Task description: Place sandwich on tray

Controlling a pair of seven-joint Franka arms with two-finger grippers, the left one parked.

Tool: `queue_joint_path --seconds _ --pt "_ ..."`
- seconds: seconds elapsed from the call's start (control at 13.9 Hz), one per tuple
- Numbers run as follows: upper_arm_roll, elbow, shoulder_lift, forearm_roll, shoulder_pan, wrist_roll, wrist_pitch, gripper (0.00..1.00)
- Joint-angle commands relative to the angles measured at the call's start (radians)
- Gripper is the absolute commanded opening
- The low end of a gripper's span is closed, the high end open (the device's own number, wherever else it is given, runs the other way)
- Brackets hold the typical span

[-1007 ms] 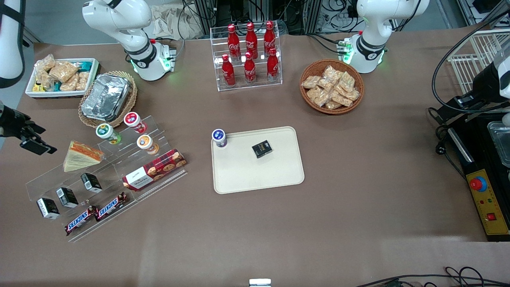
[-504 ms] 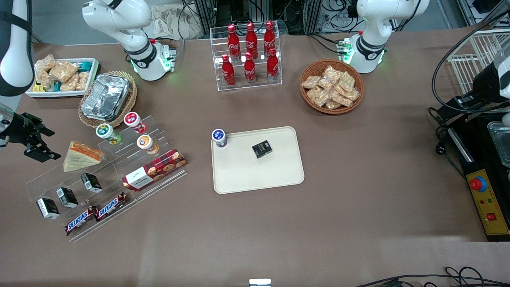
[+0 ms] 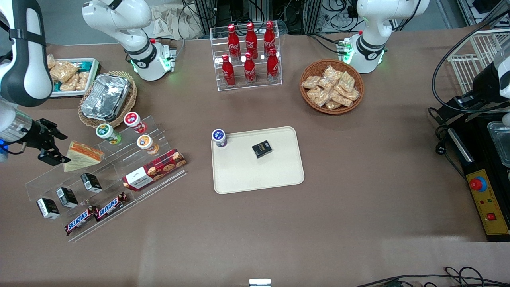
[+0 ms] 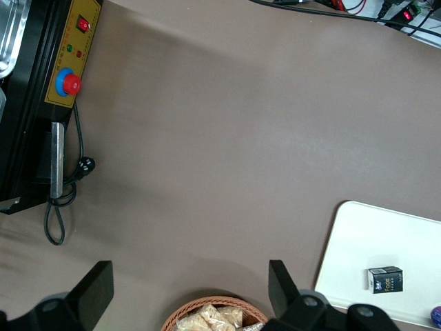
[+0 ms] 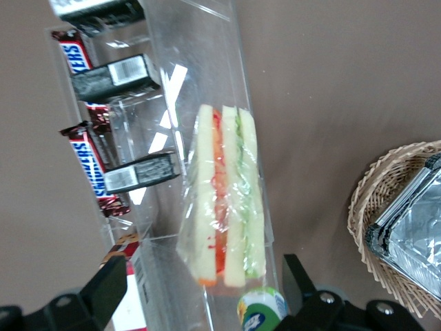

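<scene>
The sandwich, a pale wedge in clear wrap with red-orange and green stripes, lies on the top step of a clear acrylic shelf toward the working arm's end of the table. My right gripper is open and empty, still well above the sandwich, one finger nearer the front camera and one farther. The right wrist view shows the sandwich between the two spread fingers of the gripper. The cream tray lies mid-table and also shows in the left wrist view.
A blue-lidded cup and a small black box sit on the tray. Yogurt cups, a plaid cookie box, black boxes and Snickers bars share the shelf. A foil container and white tub stand nearby.
My gripper has come lower and turned a little, still well above the sandwich. The arm now hangs over part of the white tub. The sandwich has not moved.
</scene>
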Motion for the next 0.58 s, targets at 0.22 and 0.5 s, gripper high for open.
queue_joint_path --seconds 0.22,0.5 --pt "0.001 -0.021 0.046 0.014 -0.004 0.025 0.071 0.99" --pt "0.001 -0.021 0.069 0.021 -0.017 0.082 0.098 0.9"
